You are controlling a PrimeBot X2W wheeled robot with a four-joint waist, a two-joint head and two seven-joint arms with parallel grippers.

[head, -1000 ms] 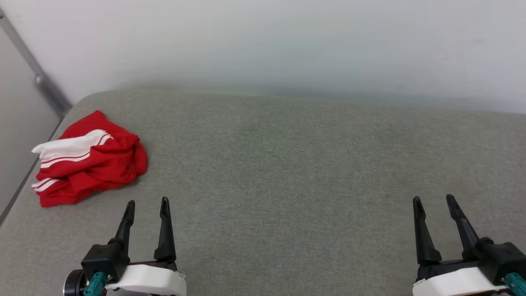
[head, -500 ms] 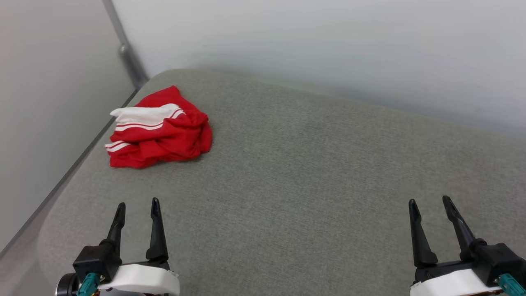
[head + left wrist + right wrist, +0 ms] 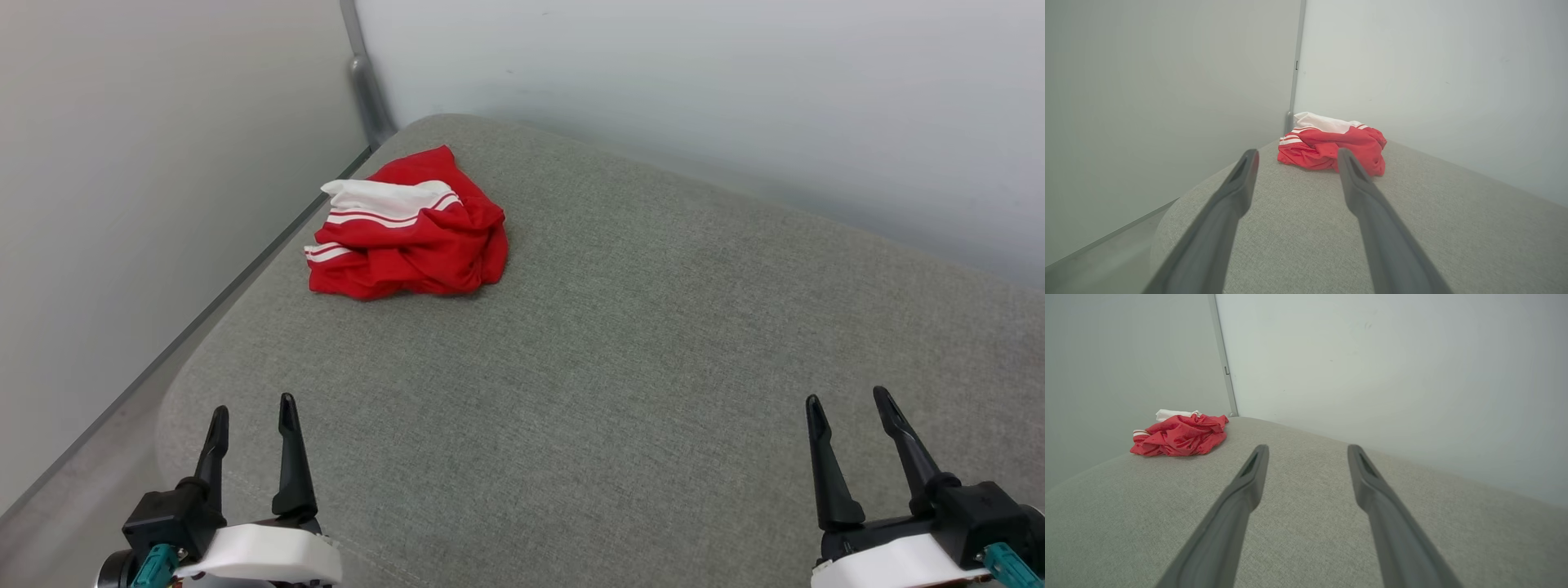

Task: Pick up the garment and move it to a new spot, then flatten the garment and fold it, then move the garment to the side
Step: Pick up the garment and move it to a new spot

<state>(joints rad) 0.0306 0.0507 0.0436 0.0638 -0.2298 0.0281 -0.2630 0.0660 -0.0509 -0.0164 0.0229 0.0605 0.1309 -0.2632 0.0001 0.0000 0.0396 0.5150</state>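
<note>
Our head has turned left since a second ago; the garment lies crumpled where it was.
We hold our left gripper and right gripper over the grey cushion, fingers moderately spread, both empty and well apart from the garment. It sits straight ahead of the left gripper, and far ahead-left of the right one.

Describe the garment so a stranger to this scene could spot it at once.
Start at the wide grey fabric surface and follow it to its far left corner, where a metal post rises between two pale walls. The garment lies crumpled there. Against all that grey it is bright red, with a white, red-striped sleeve on top.
</note>
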